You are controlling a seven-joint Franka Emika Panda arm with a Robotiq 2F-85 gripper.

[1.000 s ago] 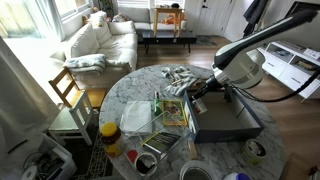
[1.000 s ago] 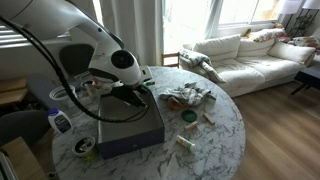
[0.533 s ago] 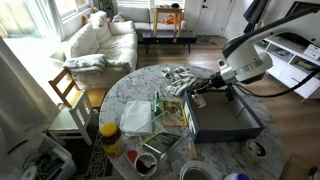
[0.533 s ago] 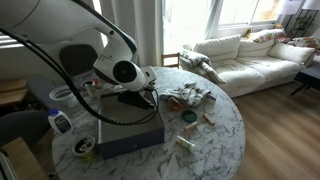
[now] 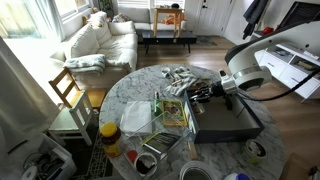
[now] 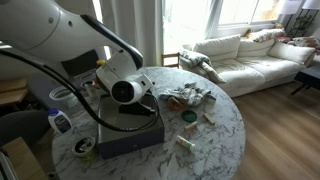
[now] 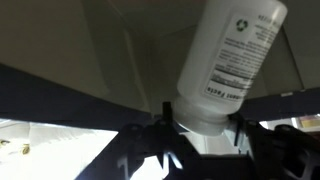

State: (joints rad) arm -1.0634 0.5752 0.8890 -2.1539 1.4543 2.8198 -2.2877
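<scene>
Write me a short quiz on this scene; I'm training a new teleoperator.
1. True or false: the gripper is shut on the white bottle.
2. The marble table is: A square, B round, C triangular?
3. What symbol is printed on the bottle?
Key: 1 true; 2 B; 3 a recycling symbol.
</scene>
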